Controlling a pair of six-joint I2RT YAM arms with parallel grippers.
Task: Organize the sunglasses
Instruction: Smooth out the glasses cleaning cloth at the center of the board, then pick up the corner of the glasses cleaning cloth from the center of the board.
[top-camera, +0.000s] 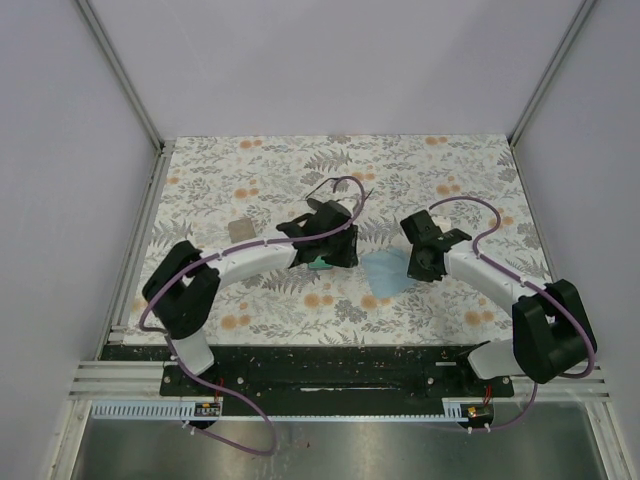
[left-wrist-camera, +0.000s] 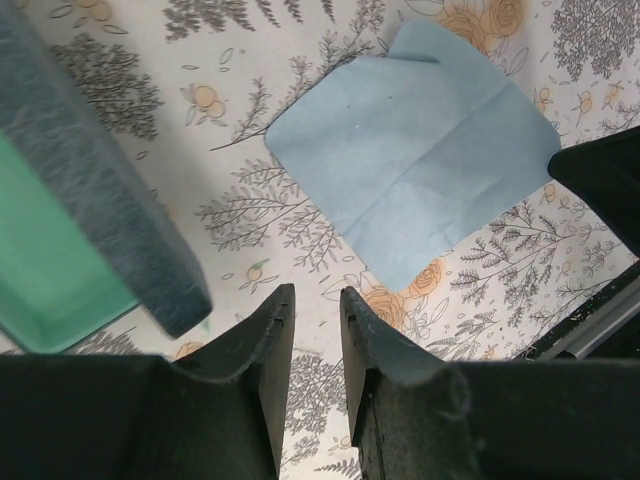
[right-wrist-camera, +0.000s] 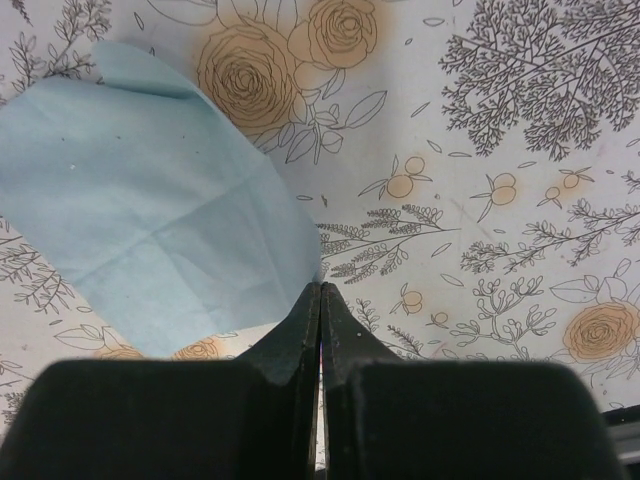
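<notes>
While my left fingers (left-wrist-camera: 282, 318) gape slightly, empty, and my right fingers (right-wrist-camera: 319, 305) sit closed on the light-blue cloth's corner, I must probably locate the sunglasses.

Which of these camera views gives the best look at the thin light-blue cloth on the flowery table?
The left wrist view: the thin light-blue cloth lies nearly whole there, with its creases and curled corner plain. The right wrist view cuts the cloth off at the left edge. The top external view shows the cloth only small and far off.
</notes>
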